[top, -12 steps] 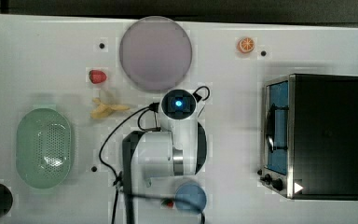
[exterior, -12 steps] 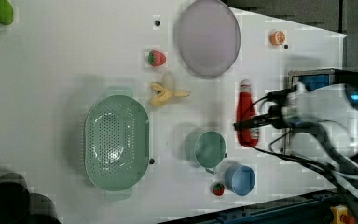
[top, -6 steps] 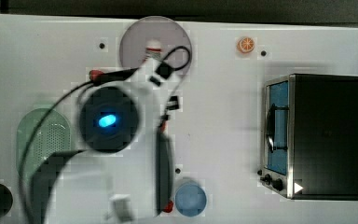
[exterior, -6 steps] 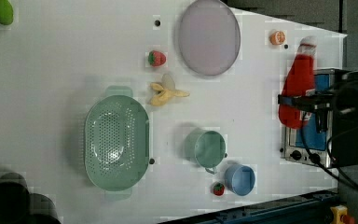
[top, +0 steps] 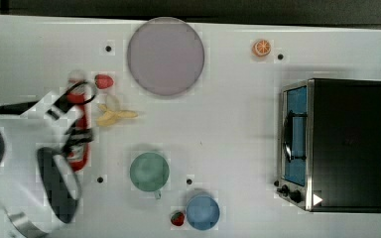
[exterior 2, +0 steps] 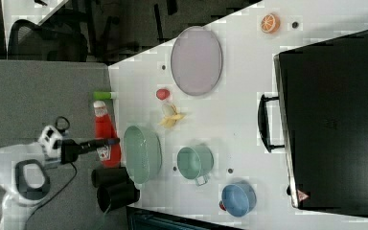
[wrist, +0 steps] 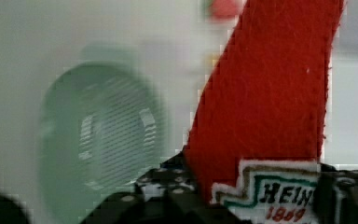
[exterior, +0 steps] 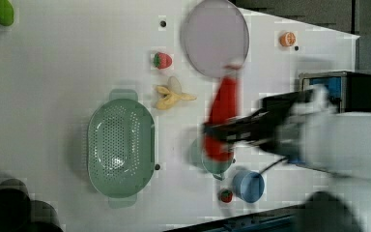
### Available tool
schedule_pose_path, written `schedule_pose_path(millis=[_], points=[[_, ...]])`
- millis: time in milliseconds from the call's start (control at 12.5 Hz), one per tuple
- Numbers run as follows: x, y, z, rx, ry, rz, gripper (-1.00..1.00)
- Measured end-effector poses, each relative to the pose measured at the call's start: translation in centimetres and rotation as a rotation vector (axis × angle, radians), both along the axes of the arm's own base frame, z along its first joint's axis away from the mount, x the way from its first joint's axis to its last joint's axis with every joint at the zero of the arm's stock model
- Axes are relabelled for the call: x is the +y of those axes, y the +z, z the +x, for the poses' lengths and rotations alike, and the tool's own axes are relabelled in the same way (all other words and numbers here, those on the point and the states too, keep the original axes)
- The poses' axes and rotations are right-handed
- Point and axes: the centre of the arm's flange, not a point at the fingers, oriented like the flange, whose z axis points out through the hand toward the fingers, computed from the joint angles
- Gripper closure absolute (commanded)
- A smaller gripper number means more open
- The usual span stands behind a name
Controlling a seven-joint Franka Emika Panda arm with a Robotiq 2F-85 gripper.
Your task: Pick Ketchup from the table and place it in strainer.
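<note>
Ketchup, a red squeeze bottle with a white cap and a white-and-red label (exterior: 222, 116), is pinched across its labelled lower body by the black two-finger gripper (exterior: 224, 133), the fingers pressed against either side so that the bottle is carried lying level, clear of the large white rectangular tabletop (exterior: 67, 58). That grip low on the body is judged to leave the capped end free to go down into the basket first. In the wrist view the red body (wrist: 270, 93) rises from between the fingers, with the pale green oval perforated plastic strainer (wrist: 102, 140) beside it, not yet under it. In the left view the bottle hangs over the round green cup (exterior: 215, 157), above the cup's rim. The strainer lies near the table's edge at the left view's left, empty. A peeled yellow banana (exterior: 171, 96) and a small red strawberry (exterior: 162, 60) lie just beyond it, apart from the carrying path, so nothing is judged to block the release
</note>
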Motion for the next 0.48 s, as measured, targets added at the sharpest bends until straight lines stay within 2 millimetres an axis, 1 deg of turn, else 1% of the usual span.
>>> schedule_pose_path(millis=[80,160,240,320,480], points=[[3.0,-2.6,-1.1,0.037,0.004,0.027,-0.25],[5.5,-5.2,-2.4,0.071,0.007,0.047,-0.25],[7.4,-7.6,-3.9,0.100,0.010,0.063,-0.25],[8.7,-9.3,-5.1,0.122,0.011,0.081,-0.25],[10.2,-11.9,-6.4,0.143,0.027,0.083,-0.25]])
